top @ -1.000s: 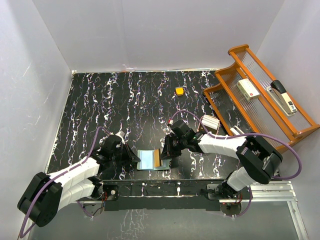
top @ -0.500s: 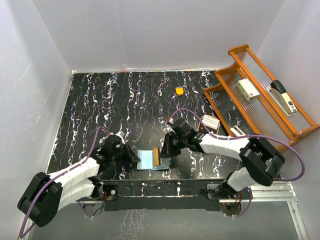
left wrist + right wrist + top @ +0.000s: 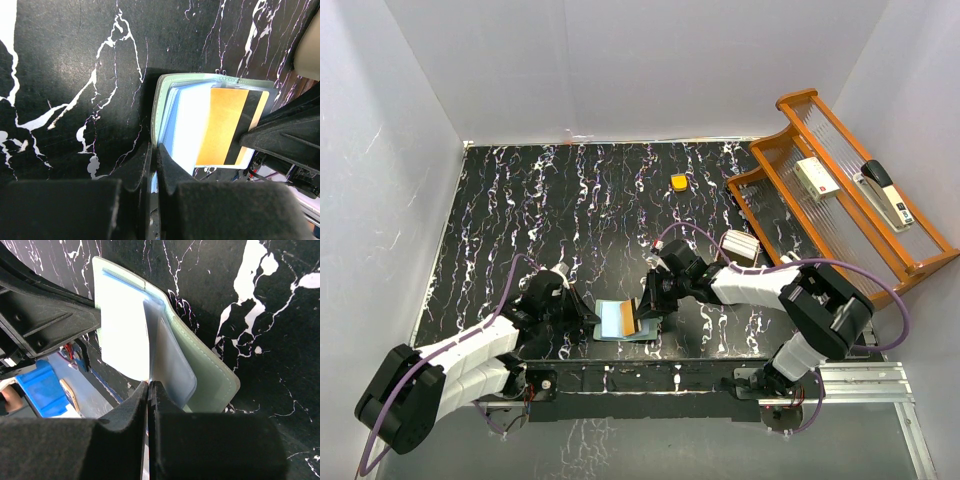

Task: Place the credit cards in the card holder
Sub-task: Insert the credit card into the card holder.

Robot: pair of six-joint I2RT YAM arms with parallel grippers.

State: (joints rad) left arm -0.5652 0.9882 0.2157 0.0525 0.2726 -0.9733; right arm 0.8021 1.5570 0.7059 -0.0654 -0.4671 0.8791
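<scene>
I'm pinching the open holder (image 3: 610,321) by its left edge, my left gripper (image 3: 154,152) closing tight on it, while my right gripper (image 3: 150,385), jaws squeezing together, is gripping a yellow card (image 3: 225,125) that's lying across the holder's right half, over its clear pockets.

table (image 3: 520,220): black with white veins | card holder (image 3: 613,320): lay open near the front edge, about centre | small orange block (image 3: 678,182): sat towards the back, right of centre | pale box (image 3: 741,243): rested beside wooden rack (image 3: 798,98) at right edge
</scene>
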